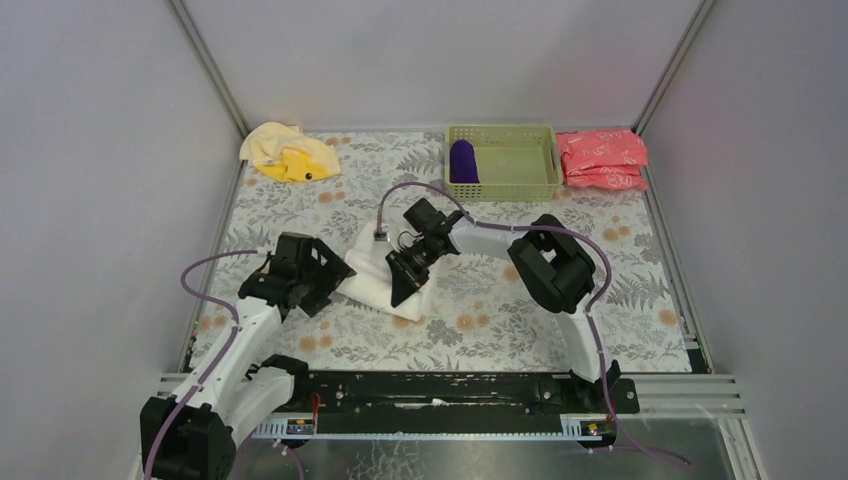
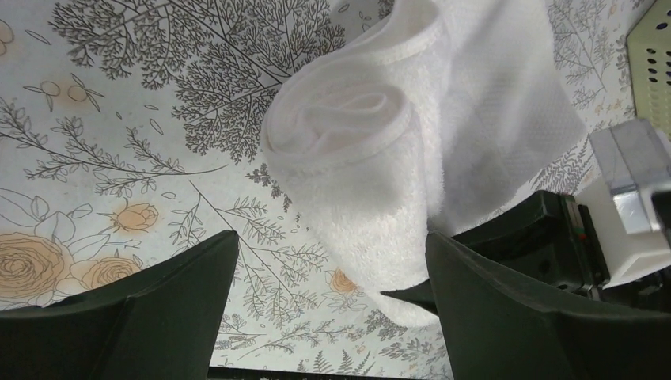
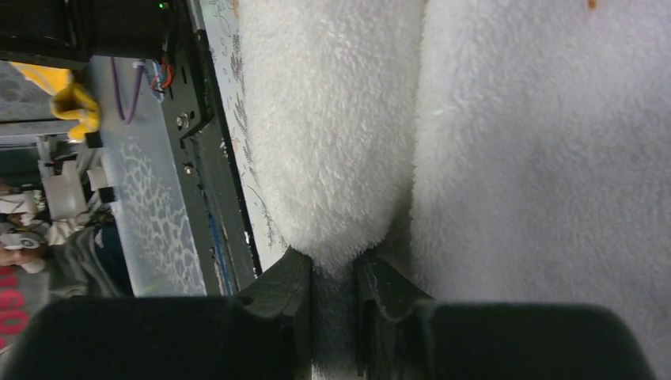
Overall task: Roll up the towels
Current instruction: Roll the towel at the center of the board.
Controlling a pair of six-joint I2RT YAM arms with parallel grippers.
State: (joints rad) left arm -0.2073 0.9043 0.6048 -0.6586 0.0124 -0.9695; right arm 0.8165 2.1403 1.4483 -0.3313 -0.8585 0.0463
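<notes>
In right-wrist view, the right end effector (image 3: 334, 267) pinches the white towel (image 3: 332, 142).

Near the middle of the tabletop (image 1: 480, 320), the white towel (image 1: 378, 288) is being flanked by the left gripper (image 1: 338, 272) and the right gripper (image 1: 408, 278), while the purple towel (image 1: 462, 162) is being held in the green basket (image 1: 505, 190) at the far edge and the yellow towel (image 1: 288, 152) is lying crumpled in the far left corner.

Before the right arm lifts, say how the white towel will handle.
Probably floppy: the white towel is soft terry, its loose part draped beside the roll. The roll would likely sag or unwind, with only a thin fold pinched in the right gripper. Its fuzzy pile seems unlikely to slip.
</notes>
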